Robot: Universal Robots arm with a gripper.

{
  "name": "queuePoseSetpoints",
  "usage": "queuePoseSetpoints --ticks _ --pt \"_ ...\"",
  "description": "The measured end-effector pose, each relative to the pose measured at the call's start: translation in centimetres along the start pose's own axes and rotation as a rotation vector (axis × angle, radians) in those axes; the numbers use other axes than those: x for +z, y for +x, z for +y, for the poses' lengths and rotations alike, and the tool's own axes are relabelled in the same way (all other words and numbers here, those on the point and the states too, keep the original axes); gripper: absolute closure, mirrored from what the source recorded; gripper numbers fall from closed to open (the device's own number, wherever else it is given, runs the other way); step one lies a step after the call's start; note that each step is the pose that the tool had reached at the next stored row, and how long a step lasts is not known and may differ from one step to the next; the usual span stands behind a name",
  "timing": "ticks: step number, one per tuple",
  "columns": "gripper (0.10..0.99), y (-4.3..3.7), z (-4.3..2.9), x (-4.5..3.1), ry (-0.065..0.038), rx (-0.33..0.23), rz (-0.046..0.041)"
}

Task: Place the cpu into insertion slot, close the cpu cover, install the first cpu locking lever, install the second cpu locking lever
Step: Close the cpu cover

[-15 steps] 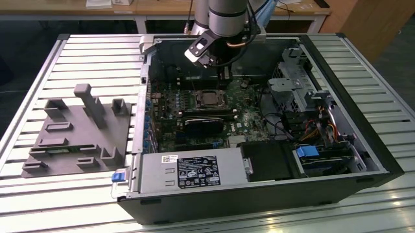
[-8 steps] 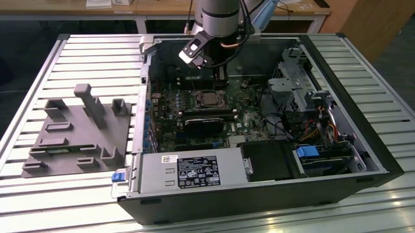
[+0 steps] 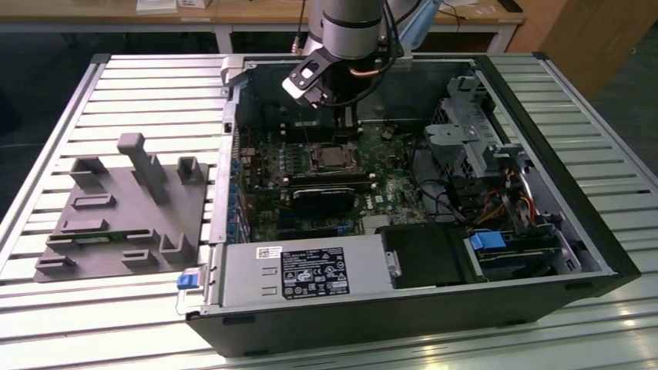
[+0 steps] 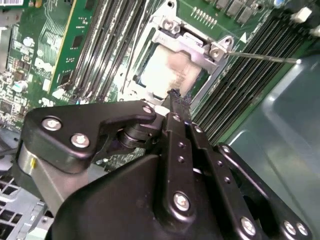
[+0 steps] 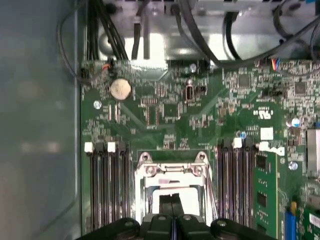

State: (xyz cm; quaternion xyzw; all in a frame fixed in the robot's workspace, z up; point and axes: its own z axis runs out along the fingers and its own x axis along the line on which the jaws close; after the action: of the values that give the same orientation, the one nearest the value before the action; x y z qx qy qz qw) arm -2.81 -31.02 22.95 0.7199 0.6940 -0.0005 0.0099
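The gripper [image 4: 175,96], fingers closed together on nothing, is hanging just over the cpu [image 4: 165,70], which is sitting in the slot [image 3: 331,156], framed by the cover [image 4: 192,42], slightly above the exterior view's centre.

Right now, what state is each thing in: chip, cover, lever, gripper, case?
Chip: seated in the socket.
Cover: down over the chip.
Lever: angled out across the memory slots, looks unlatched.
Gripper: shut, empty, tips at the cover's edge.
Case: side open.
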Motion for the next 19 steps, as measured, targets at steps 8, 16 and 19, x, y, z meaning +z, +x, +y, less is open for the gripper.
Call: queuePoseSetpoints --ticks 8,16,19 --pt "0.984 -0.73 -0.61 0.06 -0.003 0.000 0.0003" --pt "0.984 -1.02 -1.86 0.19 -0.012 0.000 0.0008" --pt "0.984 -1.02 -1.86 0.19 -0.012 0.000 0.0007"
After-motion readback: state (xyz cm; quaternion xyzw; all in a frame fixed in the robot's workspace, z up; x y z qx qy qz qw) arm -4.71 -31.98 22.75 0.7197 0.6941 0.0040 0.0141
